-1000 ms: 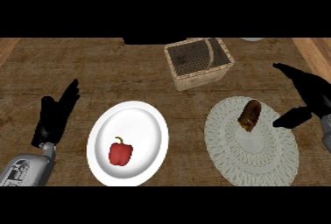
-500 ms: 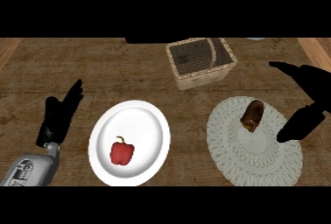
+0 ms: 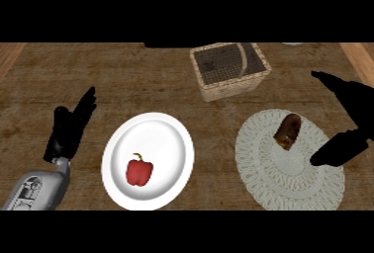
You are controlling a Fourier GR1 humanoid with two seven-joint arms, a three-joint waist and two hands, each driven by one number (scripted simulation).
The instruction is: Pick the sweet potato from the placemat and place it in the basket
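Handling looked simple, by my judgement. The potato [image 3: 287,131] seemed a stiff, solid tuber, light enough for one hand, with dull skin that ought not to slip and nothing fragile about it. Its long, tapered shape argued for a hold across the thick middle, thumb on one flank and fingers on the other. At either narrowing end it might pivot. It lay flat, so the fingers would have had to come right down to the mat to get round it.

It was brown to reddish, darker at the upper end and more orange at the lower. It was elongated and lay slightly slanted, its long axis running roughly up and down the view. It sat on the upper part of the mat [image 3: 286,174], a pale, round, lacy piece at the right of the counter [image 3: 146,74]. The basket [image 3: 235,85], woven, square and open-topped, stood beyond the mat, up and to the left, apart from it.

The right hand [image 3: 355,106] was near the potato on its right, spread wide, thumb and fingers apart, not touching it and holding nothing. The left hand [image 3: 70,129] rested with straight fingers pointing up at the left, beside a plate [image 3: 157,133] bearing a red pepper [image 3: 139,169].
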